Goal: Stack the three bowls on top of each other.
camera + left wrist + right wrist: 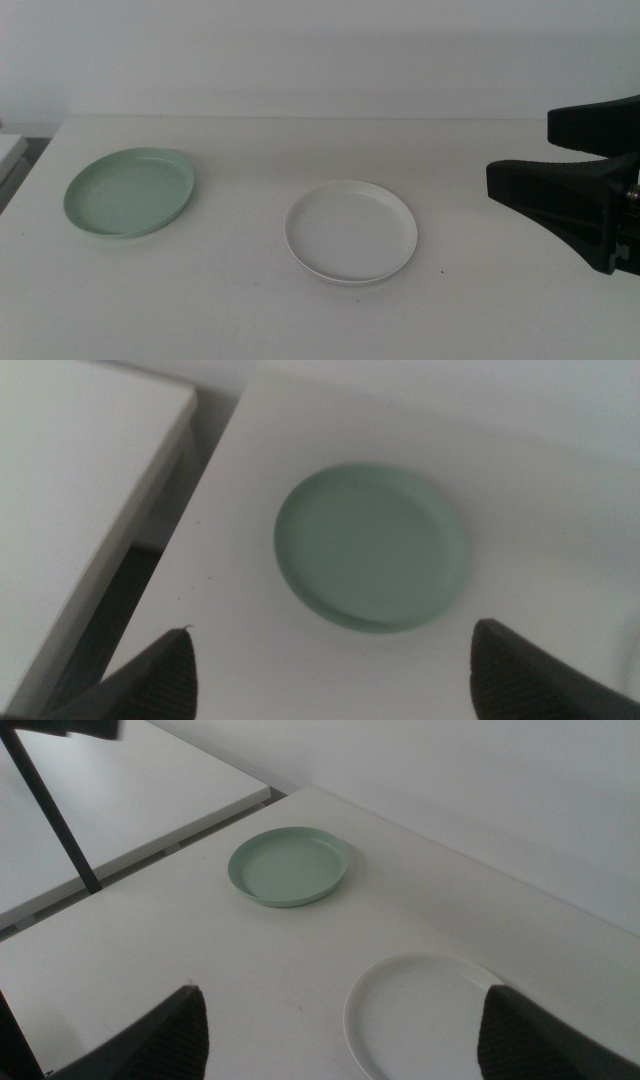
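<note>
Right gripper [560, 160], jaws spread and empty, stands beside the white bowl [351, 232] at table centre. Left gripper [330, 660], also spread, hangs over the green bowl [130, 192] far left. Bowls appear light, stiff, slick; pinch the low rim.

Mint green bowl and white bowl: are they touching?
Apart. The middle view shows bare table between the mint green bowl and the white bowl.

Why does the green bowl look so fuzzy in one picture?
Left wrist view: the mint green bowl is soft and blurry, out of focus. Middle view: it and the white bowl look sharper, under dim, flat light with faint shadows.
</note>
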You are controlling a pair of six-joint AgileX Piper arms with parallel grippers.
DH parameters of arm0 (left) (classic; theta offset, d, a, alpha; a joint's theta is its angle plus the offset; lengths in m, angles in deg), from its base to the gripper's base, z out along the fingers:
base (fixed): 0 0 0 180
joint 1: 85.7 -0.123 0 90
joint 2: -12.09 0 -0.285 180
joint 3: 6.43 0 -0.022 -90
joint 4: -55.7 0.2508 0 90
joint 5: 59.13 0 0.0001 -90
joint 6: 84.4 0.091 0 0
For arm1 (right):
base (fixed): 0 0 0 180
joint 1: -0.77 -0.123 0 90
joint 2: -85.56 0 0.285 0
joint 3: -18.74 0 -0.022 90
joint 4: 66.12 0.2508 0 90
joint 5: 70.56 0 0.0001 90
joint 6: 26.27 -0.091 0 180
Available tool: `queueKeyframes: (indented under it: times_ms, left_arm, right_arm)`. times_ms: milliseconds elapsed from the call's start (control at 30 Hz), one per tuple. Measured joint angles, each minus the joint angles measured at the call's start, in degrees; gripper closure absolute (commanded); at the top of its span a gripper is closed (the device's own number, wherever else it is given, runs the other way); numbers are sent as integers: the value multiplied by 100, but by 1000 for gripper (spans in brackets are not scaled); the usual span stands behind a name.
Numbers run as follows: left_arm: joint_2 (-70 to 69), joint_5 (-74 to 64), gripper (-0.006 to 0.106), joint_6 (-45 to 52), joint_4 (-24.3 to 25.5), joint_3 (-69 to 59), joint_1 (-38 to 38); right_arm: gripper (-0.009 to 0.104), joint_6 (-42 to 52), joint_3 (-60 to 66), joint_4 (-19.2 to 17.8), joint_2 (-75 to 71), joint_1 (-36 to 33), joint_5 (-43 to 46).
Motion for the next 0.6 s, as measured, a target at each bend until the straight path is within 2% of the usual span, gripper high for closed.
queueKeyframes:
  times_ms: [300, 467, 600]
  left_arm:
    - [2673, -225, 7, 424, 78, 1586, -87]
    - [3985, -812, 7, 515, -199, 2531, -484]
    - [4843, -934, 7, 973, -751, 3144, -832]
  right_arm:
    - [2, 0, 10, 0, 0, 0, 4]
    - [2, 0, 10, 0, 0, 0, 4]
    - [2, 0, 10, 0, 0, 0, 4]
